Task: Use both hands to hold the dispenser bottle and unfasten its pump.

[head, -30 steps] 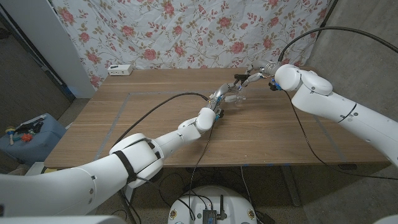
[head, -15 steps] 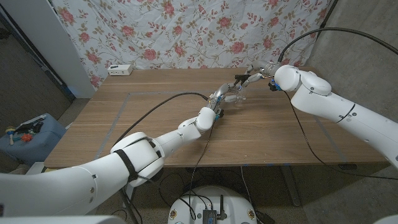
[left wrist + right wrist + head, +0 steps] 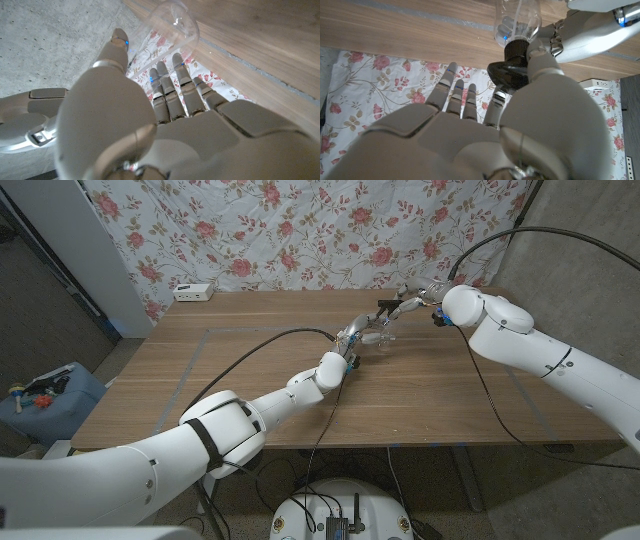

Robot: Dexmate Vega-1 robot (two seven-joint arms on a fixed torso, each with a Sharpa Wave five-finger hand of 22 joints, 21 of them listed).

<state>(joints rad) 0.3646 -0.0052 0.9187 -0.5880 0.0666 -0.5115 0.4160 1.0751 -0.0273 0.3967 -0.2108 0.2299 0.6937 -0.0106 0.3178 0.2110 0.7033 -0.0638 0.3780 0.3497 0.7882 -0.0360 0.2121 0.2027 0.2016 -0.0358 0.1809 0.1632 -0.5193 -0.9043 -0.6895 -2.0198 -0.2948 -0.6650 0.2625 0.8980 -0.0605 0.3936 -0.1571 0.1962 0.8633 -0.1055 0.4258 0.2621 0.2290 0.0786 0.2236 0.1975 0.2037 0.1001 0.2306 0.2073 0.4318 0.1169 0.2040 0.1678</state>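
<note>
- A wooden table (image 3: 250,380) stands before a floral cloth (image 3: 300,230), with both white robot arms reaching to its far middle.
- At the table's far left edge lies a small white box (image 3: 193,292), well apart from the work.
- The left arm stretches from the near left corner toward the far middle, a black cable (image 3: 260,345) running along it.
- The left hand (image 3: 358,335) wraps the clear bottle (image 3: 377,335). In the left wrist view the fingers (image 3: 172,80) curl around the clear body (image 3: 170,30) with the thumb on the other side. This reads as a bracing hold, so the body cannot spin while the top is turned.
- The bottle is at the far middle of the table, between the two hands. Whether it rests on the wood or is lifted just clear cannot be told.
- The black pump (image 3: 385,306) sits on the bottle's top, still joined to the neck in the right wrist view (image 3: 512,60).
- The right hand (image 3: 412,302) comes in from the right at pump height. Its thumb and one finger pinch the pump collar, the other fingers (image 3: 457,97) spread straight and holding nothing. That pinch suits twisting the collar loose.
- The unfastening looks under way, not finished.
</note>
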